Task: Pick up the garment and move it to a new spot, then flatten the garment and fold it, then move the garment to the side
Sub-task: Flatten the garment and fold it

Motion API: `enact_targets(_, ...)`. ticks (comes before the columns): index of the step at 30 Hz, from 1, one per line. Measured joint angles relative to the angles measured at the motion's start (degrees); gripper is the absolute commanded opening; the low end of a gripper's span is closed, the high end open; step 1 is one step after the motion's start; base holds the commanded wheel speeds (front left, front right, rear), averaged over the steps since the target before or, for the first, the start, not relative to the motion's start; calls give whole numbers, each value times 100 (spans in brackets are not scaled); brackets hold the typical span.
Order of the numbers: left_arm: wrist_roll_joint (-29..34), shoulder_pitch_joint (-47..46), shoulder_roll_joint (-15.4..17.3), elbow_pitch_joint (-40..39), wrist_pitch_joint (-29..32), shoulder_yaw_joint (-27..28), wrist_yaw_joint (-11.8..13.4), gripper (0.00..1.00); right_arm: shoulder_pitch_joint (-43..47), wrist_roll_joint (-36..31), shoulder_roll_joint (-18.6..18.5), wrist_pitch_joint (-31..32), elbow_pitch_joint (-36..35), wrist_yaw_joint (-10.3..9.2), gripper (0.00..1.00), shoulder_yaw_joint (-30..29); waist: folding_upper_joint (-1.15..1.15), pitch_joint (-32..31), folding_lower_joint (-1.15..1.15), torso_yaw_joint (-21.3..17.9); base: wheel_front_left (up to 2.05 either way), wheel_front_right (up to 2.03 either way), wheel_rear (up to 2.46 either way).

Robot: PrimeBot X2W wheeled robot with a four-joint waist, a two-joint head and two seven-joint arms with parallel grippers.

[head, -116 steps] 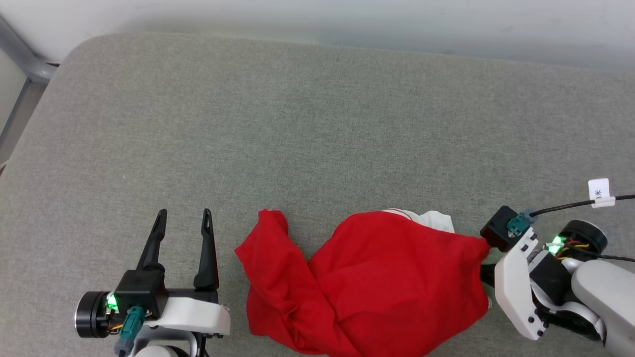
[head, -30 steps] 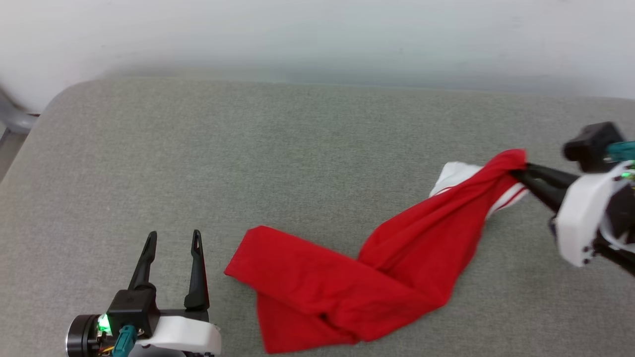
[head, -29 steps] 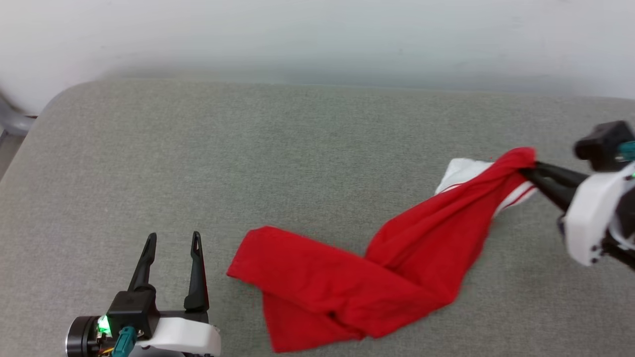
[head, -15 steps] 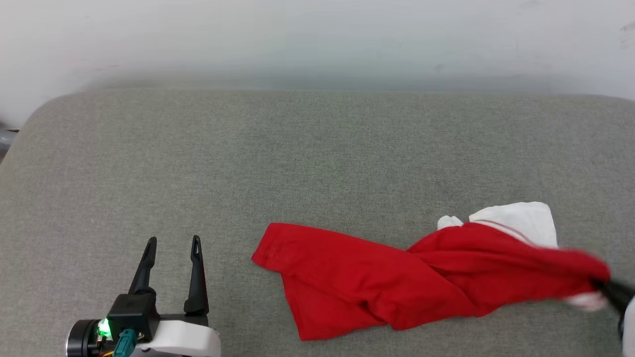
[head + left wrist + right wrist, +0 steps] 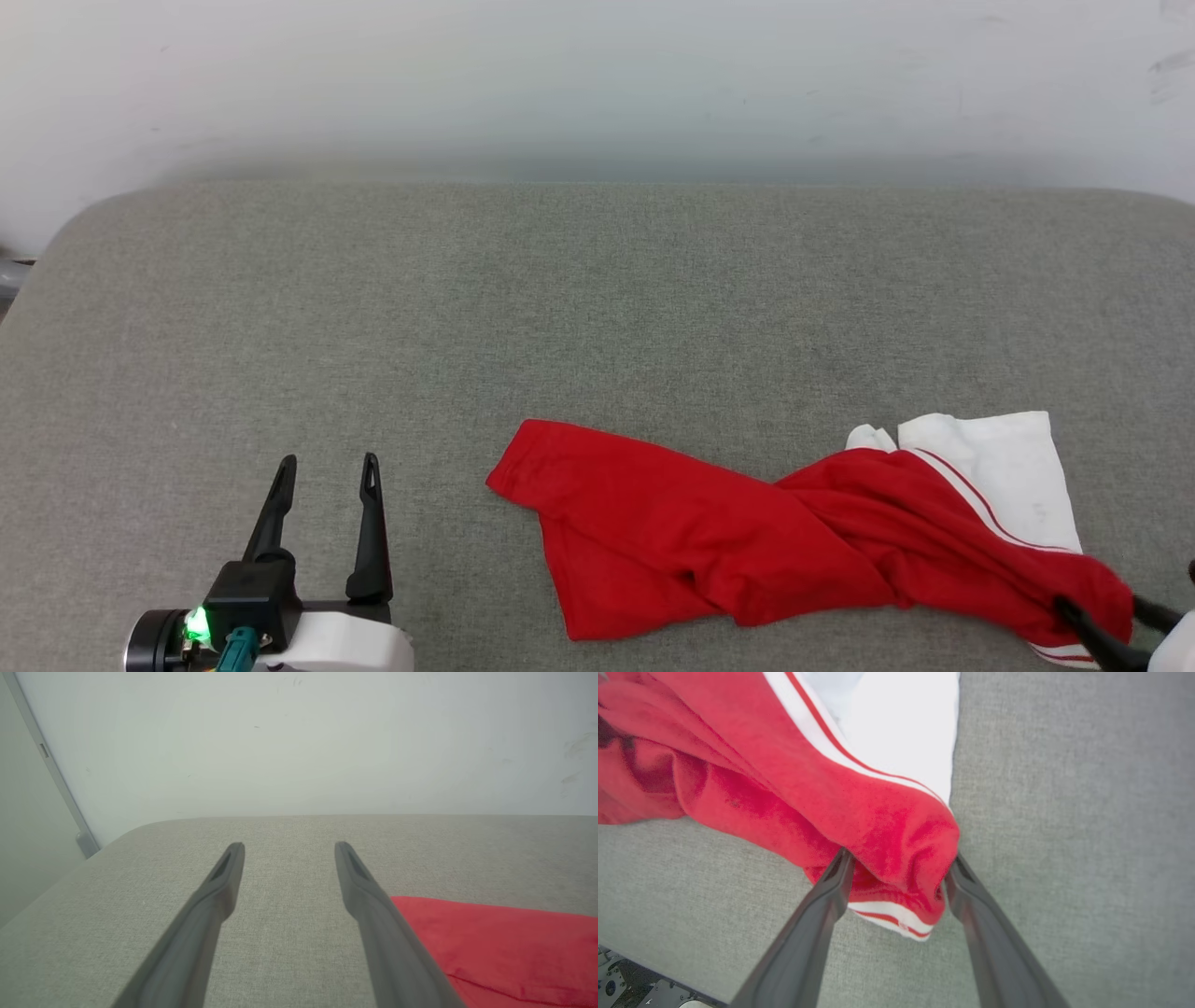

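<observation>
1. On the grey cushion's (image 5: pixel 597 308) near-right part, the crumpled red T-shirt (image 5: pixel 709 551) is being flanked, unpinched, by the right gripper's (image 5: pixel 900 856) spread fingers.
2. The left gripper (image 5: pixel 327 462) is being held spread and empty.
3. Relocation is being judged done; flattening, folding and side-moving are being awaited.

The left tool (image 5: pixel 327 462) has two long, slim dark fingers (image 5: pixel 373 919), each tapering to a narrow tip with a small slot just behind it. They are set in a black block (image 5: pixel 254 590) joined to a smooth white cover (image 5: pixel 345 646). A round black drum (image 5: pixel 149 639) beside the block carries a green light (image 5: pixel 196 623), with a teal plug (image 5: pixel 238 646) below. The right tool (image 5: pixel 900 856) has the same matte dark-grey fingers.
</observation>
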Motion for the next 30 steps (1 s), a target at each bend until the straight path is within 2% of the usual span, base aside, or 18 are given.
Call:
enact_targets(7, 14, 60, 0, -16, 0, 37, -2, 100, -53, -336, -136, 69, -1173, 0, 100, -1070, 0, -87, 0, -14, 0, 0, 0)
enact_targets(11, 16, 71, 0, -44, 0, 26, -2, 100, -261, -558, -216, 466, -1923, 0, 100, -1619, 0, -57, 0, 14, 0, 0, 0)
enact_targets(15, 13, 23, 1, -69, 0, -8, -7, 100, -582, -728, -279, 1098, -2295, 1, 100, -1763, 0, 57, 0, 78, 0, 0, 0)
enact_targets(22, 7, -194, 1, -103, 0, -101, 3, 100, -1199, -643, -576, 2608, -2045, 1, 100, -1407, 0, 364, 1, 235, 0, 0, 0)
enact_targets(26, 1, -313, 1, -141, 0, -157, 26, 100, -1561, -694, -714, 3153, -1667, 1, 100, -1167, 0, 569, 1, 330, 0, 0, 0)
enact_targets(30, 0, -441, 0, -182, 0, -214, 59, 100, -1850, -771, -689, 3424, -1202, 1, 100, -837, 0, 784, 1, 418, 0, 0, 0)
